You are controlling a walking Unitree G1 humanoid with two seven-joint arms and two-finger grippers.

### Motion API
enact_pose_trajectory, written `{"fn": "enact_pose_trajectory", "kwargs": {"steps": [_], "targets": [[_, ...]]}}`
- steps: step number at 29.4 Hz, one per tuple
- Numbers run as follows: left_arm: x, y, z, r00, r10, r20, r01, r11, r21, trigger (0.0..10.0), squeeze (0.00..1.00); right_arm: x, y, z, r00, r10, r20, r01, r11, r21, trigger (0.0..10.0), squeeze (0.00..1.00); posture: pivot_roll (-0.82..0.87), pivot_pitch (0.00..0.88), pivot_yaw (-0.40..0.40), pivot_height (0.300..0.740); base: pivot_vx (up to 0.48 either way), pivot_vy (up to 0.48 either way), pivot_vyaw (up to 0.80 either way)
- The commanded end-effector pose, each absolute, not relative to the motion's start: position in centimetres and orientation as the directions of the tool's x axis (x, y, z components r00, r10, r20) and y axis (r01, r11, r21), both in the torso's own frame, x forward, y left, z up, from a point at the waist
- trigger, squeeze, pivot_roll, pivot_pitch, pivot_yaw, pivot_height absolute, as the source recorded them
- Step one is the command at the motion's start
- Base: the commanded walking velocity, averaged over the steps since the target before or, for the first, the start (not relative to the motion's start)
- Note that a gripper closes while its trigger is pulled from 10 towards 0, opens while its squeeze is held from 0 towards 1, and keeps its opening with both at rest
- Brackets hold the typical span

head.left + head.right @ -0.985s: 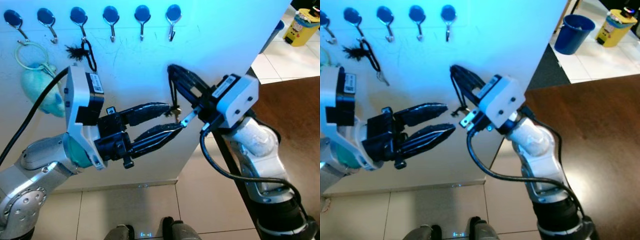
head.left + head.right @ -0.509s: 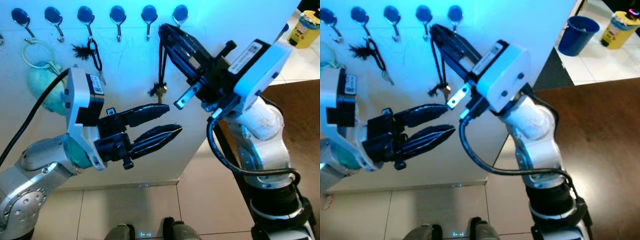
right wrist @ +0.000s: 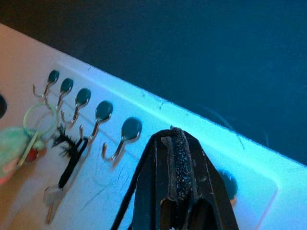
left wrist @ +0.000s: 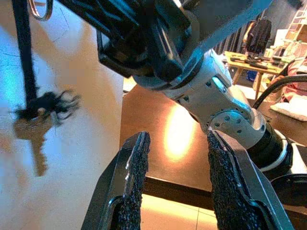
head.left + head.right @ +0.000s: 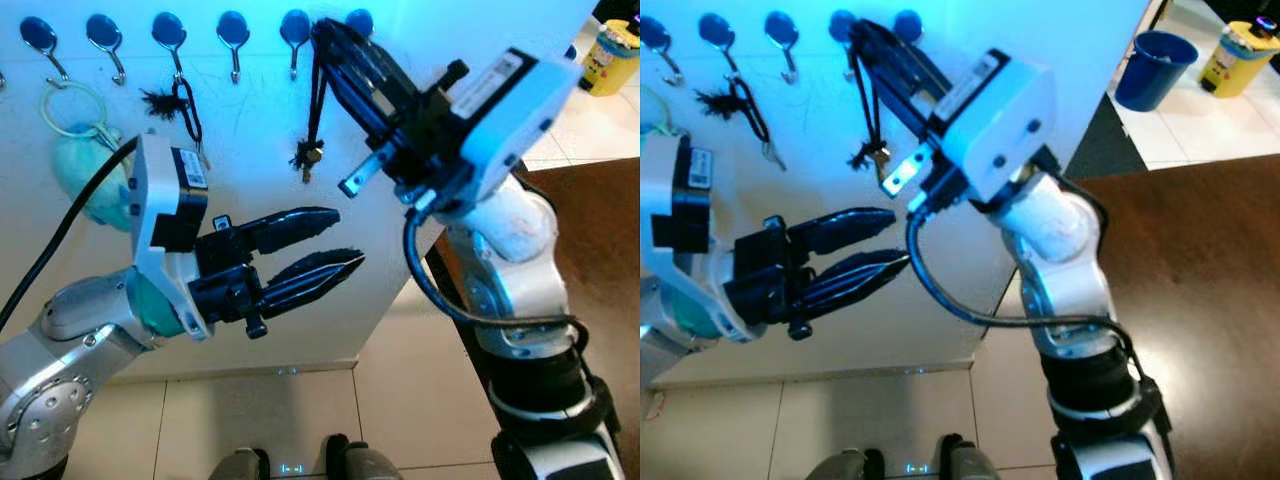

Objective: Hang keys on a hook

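The right gripper (image 5: 330, 35) was clamped on the black cord (image 5: 317, 90) near the board's (image 5: 260, 120) top edge, keys (image 5: 305, 158) dangling beside the hooks (image 5: 293, 30). The left gripper (image 5: 345, 240) hovered lower, fingers apart.

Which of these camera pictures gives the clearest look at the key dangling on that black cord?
The left wrist view: the key hangs large against the white board. Both eye views show it small below the right tool, which pinches the black cord. In the right wrist view I cannot make it out.
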State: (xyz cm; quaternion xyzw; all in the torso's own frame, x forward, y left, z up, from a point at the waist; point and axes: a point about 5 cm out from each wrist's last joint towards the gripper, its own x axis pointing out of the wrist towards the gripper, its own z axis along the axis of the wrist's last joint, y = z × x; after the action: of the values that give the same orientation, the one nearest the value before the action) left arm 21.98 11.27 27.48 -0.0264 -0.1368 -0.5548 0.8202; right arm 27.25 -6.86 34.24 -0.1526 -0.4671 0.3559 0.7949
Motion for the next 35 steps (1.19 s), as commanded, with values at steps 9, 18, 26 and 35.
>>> {"fn": "enact_pose_trajectory", "kwargs": {"steps": [9,18,26,35], "targets": [[21.7,11.2,27.5,0.335,-0.909,0.248,0.922,0.37,0.111,10.0,0.0,28.2,-6.7,34.4,0.323,0.692,0.645,-0.403,0.718,-0.568,10.0,0.0,0.03,0.13,0.082,0.74,0.0,0.0,0.0],[21.7,11.2,27.5,0.334,-0.909,0.248,0.923,0.369,0.108,10.0,0.0,28.2,-7.3,34.5,0.338,0.677,0.654,-0.37,0.735,-0.569,10.0,0.0,0.02,0.134,0.084,0.74,0.0,0.0,0.0],[21.8,11.1,27.5,0.331,-0.91,0.248,0.925,0.366,0.107,10.0,0.0,27.9,-7.6,34.5,0.343,0.668,0.66,-0.347,0.743,-0.572,10.0,0.0,0.02,0.138,0.091,0.74,0.0,0.0,0.0],[21.9,11.3,27.5,0.335,-0.911,0.243,0.924,0.368,0.108,10.0,0.0,27.4,-9.0,33.9,0.389,0.637,0.666,-0.325,0.771,-0.548,10.0,0.0,0.02,0.137,0.09,0.74,0.0,0.0,0.0]]}}
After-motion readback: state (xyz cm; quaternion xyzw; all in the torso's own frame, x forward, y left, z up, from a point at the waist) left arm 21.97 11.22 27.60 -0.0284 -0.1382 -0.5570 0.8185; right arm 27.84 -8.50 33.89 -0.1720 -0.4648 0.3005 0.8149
